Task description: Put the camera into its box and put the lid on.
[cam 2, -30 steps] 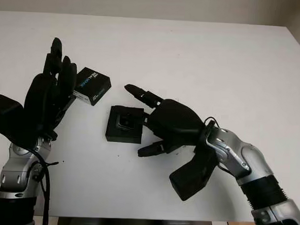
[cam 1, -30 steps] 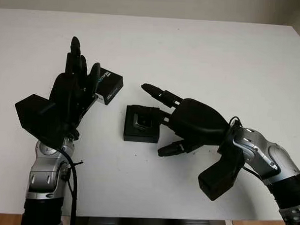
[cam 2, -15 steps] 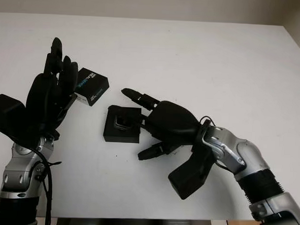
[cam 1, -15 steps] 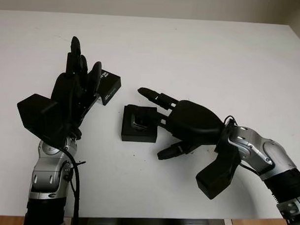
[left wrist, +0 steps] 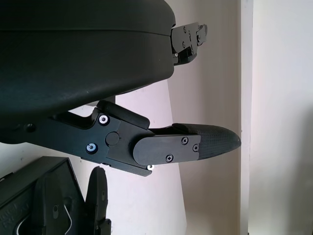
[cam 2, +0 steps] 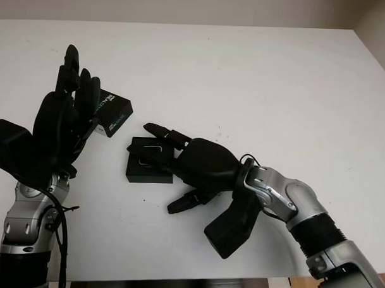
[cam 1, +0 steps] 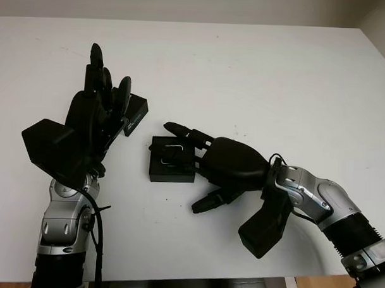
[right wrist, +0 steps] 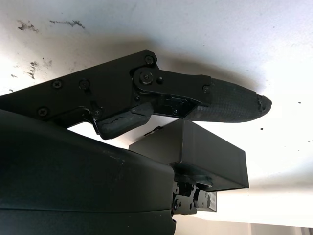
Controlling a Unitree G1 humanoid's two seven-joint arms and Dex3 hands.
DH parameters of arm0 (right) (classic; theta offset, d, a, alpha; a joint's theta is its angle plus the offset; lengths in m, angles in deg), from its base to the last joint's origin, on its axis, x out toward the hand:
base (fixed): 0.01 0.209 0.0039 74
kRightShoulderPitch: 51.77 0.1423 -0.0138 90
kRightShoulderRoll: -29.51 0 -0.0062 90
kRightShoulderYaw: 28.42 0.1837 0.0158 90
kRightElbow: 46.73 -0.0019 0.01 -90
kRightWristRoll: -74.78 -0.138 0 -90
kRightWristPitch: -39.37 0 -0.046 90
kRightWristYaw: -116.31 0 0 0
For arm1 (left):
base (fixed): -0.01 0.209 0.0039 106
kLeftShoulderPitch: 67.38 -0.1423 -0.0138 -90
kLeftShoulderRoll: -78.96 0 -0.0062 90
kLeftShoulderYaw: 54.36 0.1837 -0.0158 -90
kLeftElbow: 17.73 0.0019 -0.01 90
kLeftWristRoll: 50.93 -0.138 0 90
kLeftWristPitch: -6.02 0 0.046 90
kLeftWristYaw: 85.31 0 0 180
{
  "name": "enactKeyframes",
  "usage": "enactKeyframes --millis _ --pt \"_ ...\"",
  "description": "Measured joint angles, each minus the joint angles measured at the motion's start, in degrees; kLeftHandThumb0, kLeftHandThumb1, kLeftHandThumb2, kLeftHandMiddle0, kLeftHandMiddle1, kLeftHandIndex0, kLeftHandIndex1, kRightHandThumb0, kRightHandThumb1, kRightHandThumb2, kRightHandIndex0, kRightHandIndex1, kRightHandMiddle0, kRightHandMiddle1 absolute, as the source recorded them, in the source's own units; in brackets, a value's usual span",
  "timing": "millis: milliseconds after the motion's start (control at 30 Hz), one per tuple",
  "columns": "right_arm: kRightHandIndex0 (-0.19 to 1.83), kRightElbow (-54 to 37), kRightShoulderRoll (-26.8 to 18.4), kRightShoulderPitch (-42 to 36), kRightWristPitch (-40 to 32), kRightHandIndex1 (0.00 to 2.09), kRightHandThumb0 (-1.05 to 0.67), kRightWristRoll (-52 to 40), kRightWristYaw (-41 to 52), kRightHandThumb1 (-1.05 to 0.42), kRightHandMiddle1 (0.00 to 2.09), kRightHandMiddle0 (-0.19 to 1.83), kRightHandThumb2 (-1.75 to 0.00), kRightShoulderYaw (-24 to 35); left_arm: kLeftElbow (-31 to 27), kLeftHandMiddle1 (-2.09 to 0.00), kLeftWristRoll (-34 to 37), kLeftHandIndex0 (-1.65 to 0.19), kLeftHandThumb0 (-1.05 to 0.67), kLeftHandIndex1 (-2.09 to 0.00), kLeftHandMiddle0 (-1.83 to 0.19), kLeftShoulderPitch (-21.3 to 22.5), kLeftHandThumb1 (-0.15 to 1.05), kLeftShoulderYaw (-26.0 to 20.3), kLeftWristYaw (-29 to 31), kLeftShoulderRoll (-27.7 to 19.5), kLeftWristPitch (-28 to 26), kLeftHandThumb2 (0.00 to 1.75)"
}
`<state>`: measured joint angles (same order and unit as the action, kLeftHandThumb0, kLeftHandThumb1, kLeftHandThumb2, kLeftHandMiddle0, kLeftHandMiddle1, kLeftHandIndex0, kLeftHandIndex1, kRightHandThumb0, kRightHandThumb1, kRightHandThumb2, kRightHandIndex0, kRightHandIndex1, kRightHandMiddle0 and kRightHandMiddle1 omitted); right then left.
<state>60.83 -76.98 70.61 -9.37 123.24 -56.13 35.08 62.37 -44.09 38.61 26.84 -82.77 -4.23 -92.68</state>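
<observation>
The bench (cam 1: 258,77) was smooth, matt white. The box (cam 1: 171,160) looked matt black. The fingers (left wrist: 195,144) had textured black plastic tips.

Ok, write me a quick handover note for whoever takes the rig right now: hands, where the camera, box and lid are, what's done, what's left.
Left hand: open, raised on the left of the table, just in front of the lid; I cannot tell if they touch.
Right hand: open, one finger across the top of the box, another over its far edge, thumb clear of it.
Box: open, mid-table. The camera appears to sit in it, though it is dark on dark.
Lid: lying on the table, apart from the box, to its far left.
Done: camera seemingly in.
Left: pick up the lid and close the box.
</observation>
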Motion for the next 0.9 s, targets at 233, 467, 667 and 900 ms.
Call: enactKeyframes --millis 233,467,667,900 --pt "-0.18 0.0 0.0 0.0 -0.1 0.04 -0.94 -0.1 0.0 -1.05 0.07 0.09 -0.63 0.2 -0.3 0.00 0.0 0.19 -0.71 0.00 0.19 -0.1 1.05 0.0 0.1 0.0 0.0 0.48" --pt "-0.19 -0.8 -0.1 -0.5 -0.5 0.02 -0.92 -1.9 0.7 -1.05 0.00 -0.15 -0.63 1.2 -0.3 0.00 -0.1 0.19 -0.71 0.00 0.19 -0.3 1.05 -0.4 0.6 -0.2 0.0 0.48" --pt "-0.19 -3.7 0.0 -2.2 -0.5 0.00 -0.90 -10.4 1.9 -1.05 0.00 -0.19 -0.67 4.0 -0.4 0.00 -0.4 0.19 -0.72 0.00 0.19 -0.4 1.05 -0.5 1.6 -1.7 0.0 0.52" --pt "-0.19 -5.6 2.6 -2.2 -6.3 0.01 -0.85 -30.5 6.2 -1.05 0.03 -0.17 -0.64 12.5 -0.4 0.00 0.1 0.19 -0.70 0.00 0.19 -0.5 1.05 -1.6 2.9 -2.9 -0.2 0.50"
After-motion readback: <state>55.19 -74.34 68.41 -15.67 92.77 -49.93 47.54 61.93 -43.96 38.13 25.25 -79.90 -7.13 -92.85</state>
